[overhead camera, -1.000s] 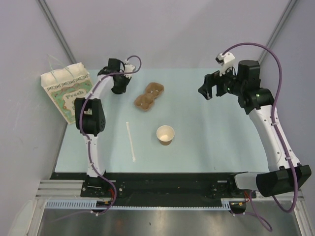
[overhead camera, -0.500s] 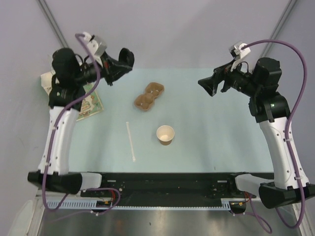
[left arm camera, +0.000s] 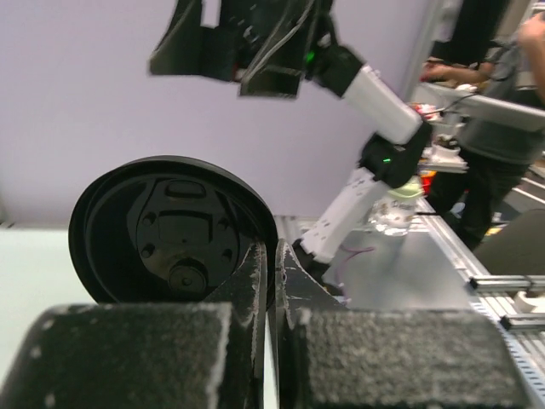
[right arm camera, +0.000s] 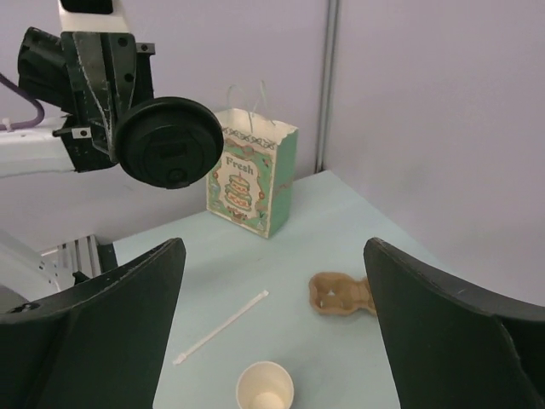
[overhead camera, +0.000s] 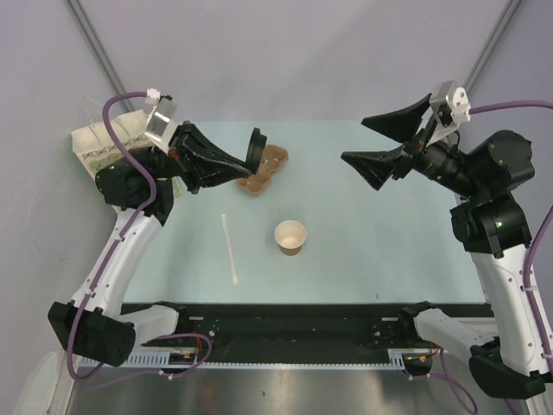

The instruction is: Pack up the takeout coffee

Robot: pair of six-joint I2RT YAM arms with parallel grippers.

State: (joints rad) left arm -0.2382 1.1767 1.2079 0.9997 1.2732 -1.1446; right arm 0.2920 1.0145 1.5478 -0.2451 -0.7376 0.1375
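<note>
At about 10 o'clock on the table stands one printed paper bag, partly hidden by the left arm. The left gripper is clamped together on the rim of the one black lid, which is held on edge in the air. The lid's axis runs level and its flat face turns toward 3 o'clock, at the right arm, whose wrist camera sees it as a full disc. In the overhead view the lid overlaps the 9 o'clock side of the one brown two-hole carrier, which lies flat with its long axis running from 7 to 1 o'clock. One white stir stick lies flat, long axis roughly 12 to 6 o'clock, at 9 o'clock of the cup. The one tan paper cup stands upright near the table's centre, long axis vertical, its white mouth open upward and uncovered, well apart from the lid. The right gripper hangs in the air at about 2 o'clock of the cup, its jaws spread wide apart with nothing between them. Half a second earlier the lid was lower, near the far-left edge. It now sits higher and further right, while the cup, stick and carrier lie unchanged.
</note>
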